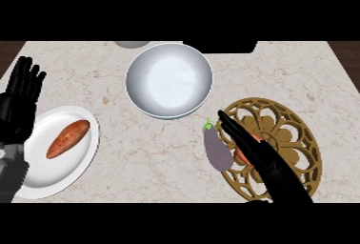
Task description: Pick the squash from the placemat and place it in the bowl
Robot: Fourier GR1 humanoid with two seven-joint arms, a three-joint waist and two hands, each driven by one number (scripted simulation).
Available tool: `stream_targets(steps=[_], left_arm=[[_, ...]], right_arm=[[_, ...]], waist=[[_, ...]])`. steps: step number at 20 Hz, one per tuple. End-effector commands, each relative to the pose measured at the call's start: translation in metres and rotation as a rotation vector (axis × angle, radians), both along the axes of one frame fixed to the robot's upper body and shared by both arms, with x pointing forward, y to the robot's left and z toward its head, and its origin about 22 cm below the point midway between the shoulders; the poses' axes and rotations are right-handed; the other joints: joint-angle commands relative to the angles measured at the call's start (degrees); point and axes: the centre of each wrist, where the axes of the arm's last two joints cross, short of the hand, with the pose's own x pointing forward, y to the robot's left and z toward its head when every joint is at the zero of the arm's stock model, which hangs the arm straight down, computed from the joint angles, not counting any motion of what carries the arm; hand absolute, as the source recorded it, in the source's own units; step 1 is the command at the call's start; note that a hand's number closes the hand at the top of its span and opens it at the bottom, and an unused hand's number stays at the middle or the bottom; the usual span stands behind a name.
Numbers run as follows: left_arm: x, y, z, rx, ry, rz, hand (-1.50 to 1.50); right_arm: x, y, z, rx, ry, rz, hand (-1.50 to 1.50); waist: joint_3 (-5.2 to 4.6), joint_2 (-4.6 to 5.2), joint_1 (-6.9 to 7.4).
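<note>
1 bowl (169,80), 1 plate (42,178), 1 eggplant (217,150)

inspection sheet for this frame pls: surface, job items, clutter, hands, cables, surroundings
Surface: light marbled stone counter.
Job's things: orange squash, mostly hidden under the right hand, on the round gold openwork placemat; empty white round bowl at upper centre.
Clutter: purple eggplant at the placemat's left edge; orange-brown sweet potato on a white plate; grey round object at the far edge, cut off.
Hands: left robot hand open, resting at left edge, fingers up; right robot hand open, fingers straight over the squash.
Cables: nothing seen.
Surroundings: dark wood beyond the counter's corners; black object at the far edge.
</note>
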Motion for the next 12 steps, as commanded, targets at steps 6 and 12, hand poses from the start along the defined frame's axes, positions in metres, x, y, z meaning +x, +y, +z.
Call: stream_targets(steps=[6, 12], left_arm=[[0.003, 0.017, 0.016, 0.013, -0.025, 0.017, 0.0], [-0.002, 0.006, 0.014, 0.011, -0.027, 0.006, 0.0]], right_arm=[[-0.042, -0.056, 0.067, -0.336, -0.119, -0.176, -1.5], [-0.05, -0.079, 0.112, -0.713, -0.007, -0.208, -1.5]], waist=[[-0.08, 0.38, -0.33], [-0.19, 0.31, 0.05]])
